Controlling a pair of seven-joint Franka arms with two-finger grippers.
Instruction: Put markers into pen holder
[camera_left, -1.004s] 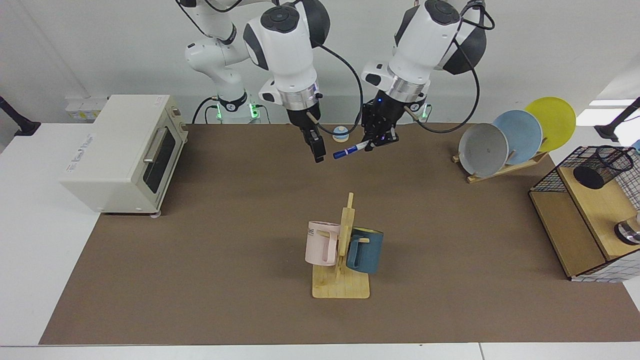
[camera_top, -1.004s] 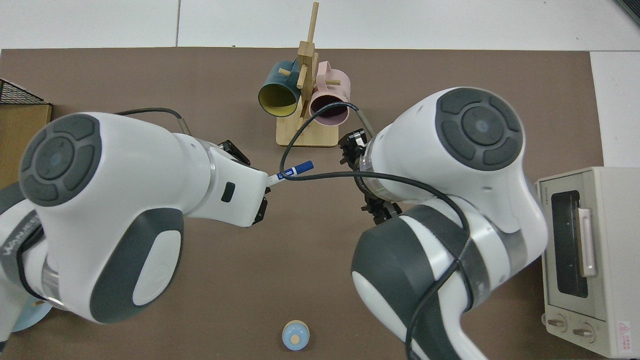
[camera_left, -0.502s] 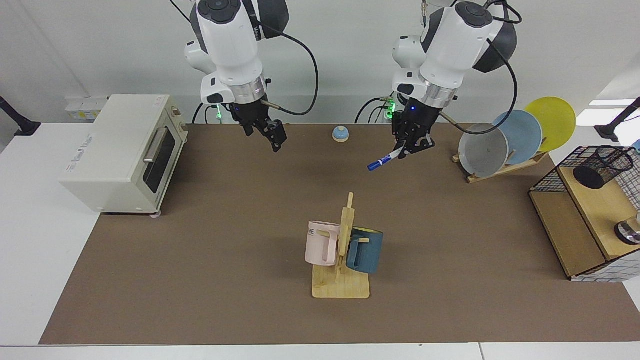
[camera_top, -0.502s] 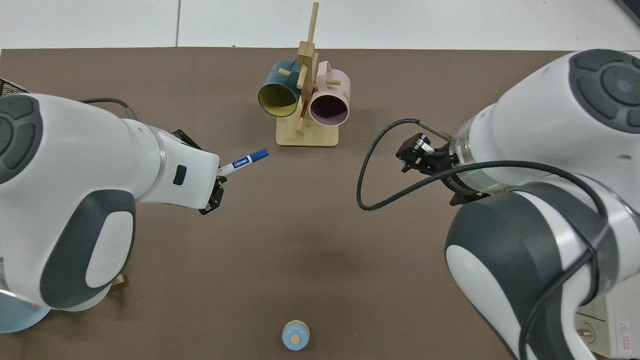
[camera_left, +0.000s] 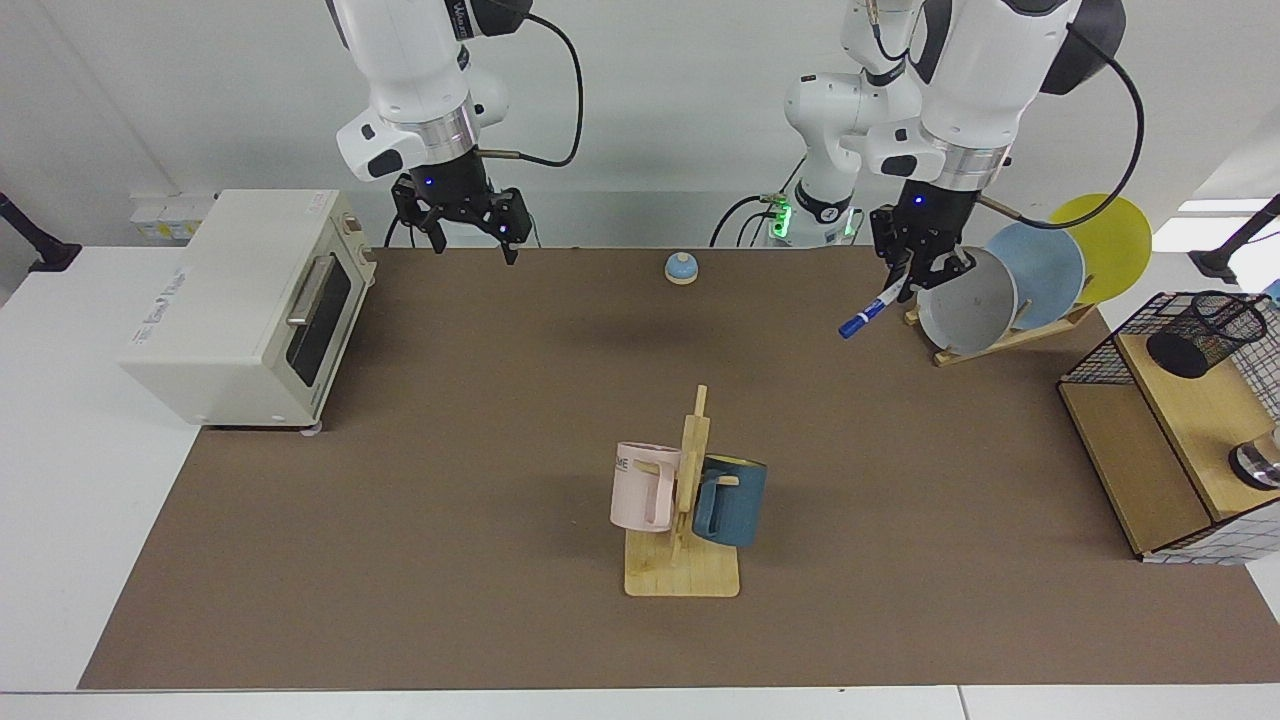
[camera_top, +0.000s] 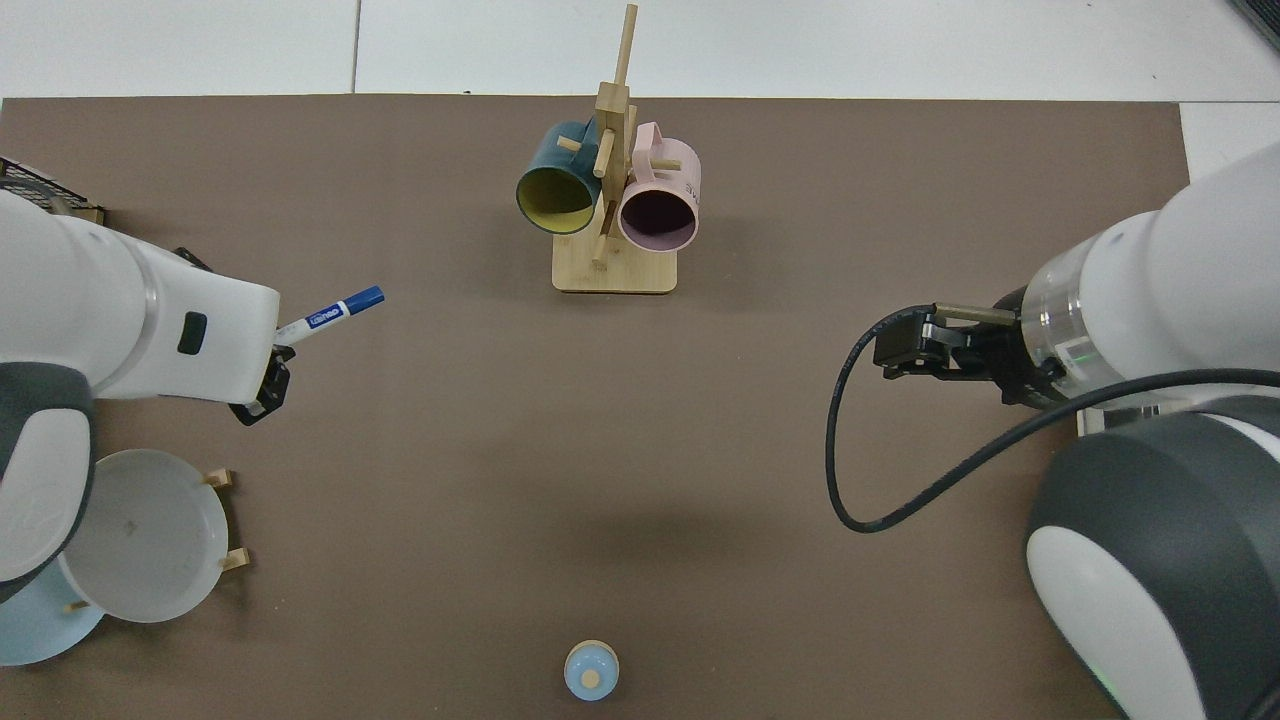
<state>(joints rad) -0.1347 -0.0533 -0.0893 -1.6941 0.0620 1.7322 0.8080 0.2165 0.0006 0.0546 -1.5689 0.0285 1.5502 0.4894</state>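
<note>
A wide brown worktop (camera_left: 400, 520) carries everything, with the two robot arms standing at its far edge. A cream toaster oven (camera_left: 240, 305) sits at one end. At the opposite end a wood and wire-grid shelf (camera_left: 1150, 470) holds the pen holder (camera_left: 1205, 332), a small black mesh cup standing on the upper board, presumably parked there as the drop-off point. Near it a wooden rack holds three plates (camera_left: 1030, 275) on edge. A mug stand (camera_left: 685, 510) with a pink and a blue mug occupies the middle.

The left end effector (camera_left: 920, 268) hangs in the air just beside the grey plate, closed on the white barrel of the marker (camera_left: 870, 312). The marker slants downward, blue cap lowest, well apart from the pen holder. Held high like this, it likely clears the plates on the way over.

The right end effector (camera_left: 468, 218) waits near the oven, fingers spread and empty.
</note>
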